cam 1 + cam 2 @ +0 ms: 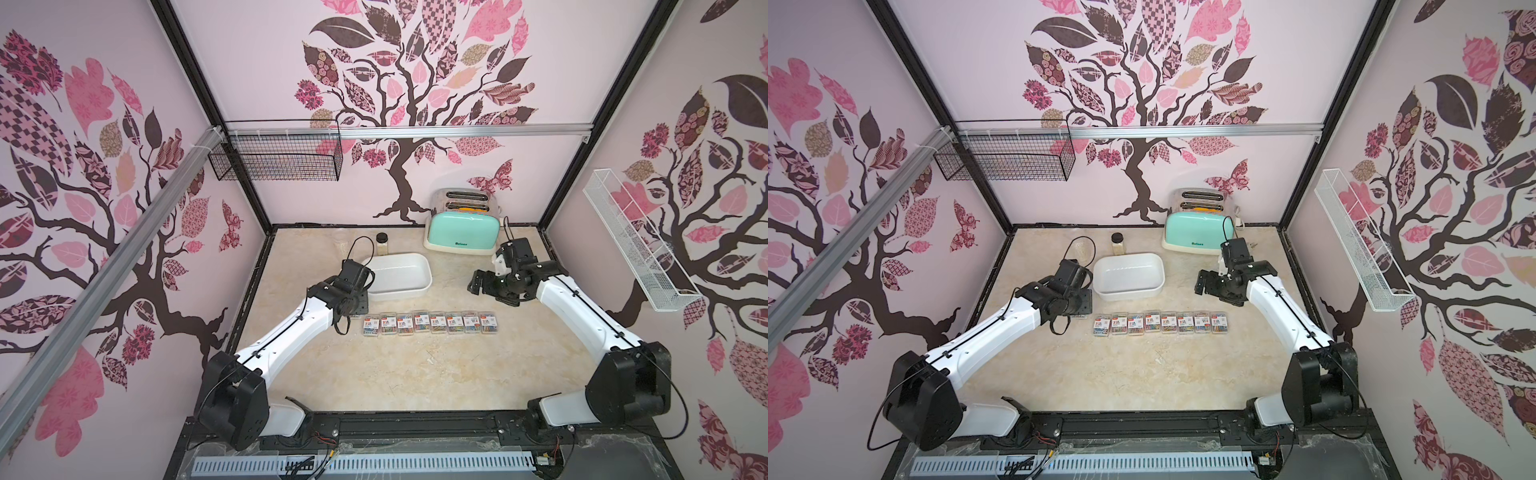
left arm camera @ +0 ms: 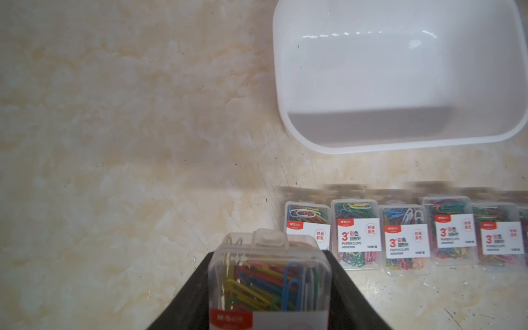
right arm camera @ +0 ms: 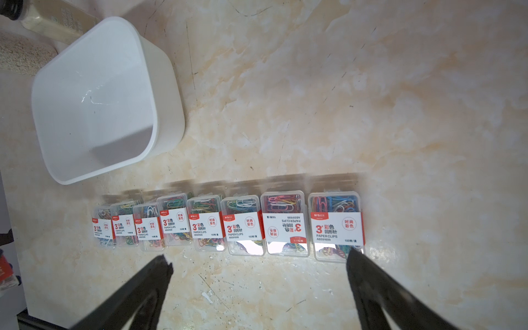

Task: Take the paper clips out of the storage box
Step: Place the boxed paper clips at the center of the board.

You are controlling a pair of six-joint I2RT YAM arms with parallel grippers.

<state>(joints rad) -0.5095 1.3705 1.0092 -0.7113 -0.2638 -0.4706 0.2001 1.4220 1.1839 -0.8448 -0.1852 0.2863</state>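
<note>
left fingers (image 2: 187, 300): pinching one paper clip case (image 2: 268, 274) by its sides. The clear end with the coloured clips points away from the wrist camera, the red-and-white label end toward it. The held case hangs in the air near the left end of the row. It is well clear of the surface (image 1: 395, 374). In both top views the left wrist (image 1: 353, 286) covers it.

row of eight cases (image 1: 431, 323) (image 1: 1160, 323): flat on the surface, side by side, labels up, in front of the storage box (image 1: 399, 293) and apart from it. The second case from the right end (image 3: 284, 225) has its label turned the other way round from the rest. All nine cases are outside the box.

storage box: white tub, upright, mid-surface, between the two arms. The left wrist hangs just off its front-left corner.

right fingers (image 3: 137, 297): spread wide, gripping nothing, hovering above the surface and aimed at the right end of the row. In both top views they sit right of the box, well apart from it.

behind the box: a small dark-capped jar (image 1: 382, 243). A mint-green toaster (image 1: 463, 232) stands at the back right, near the right arm's wrist.
</note>
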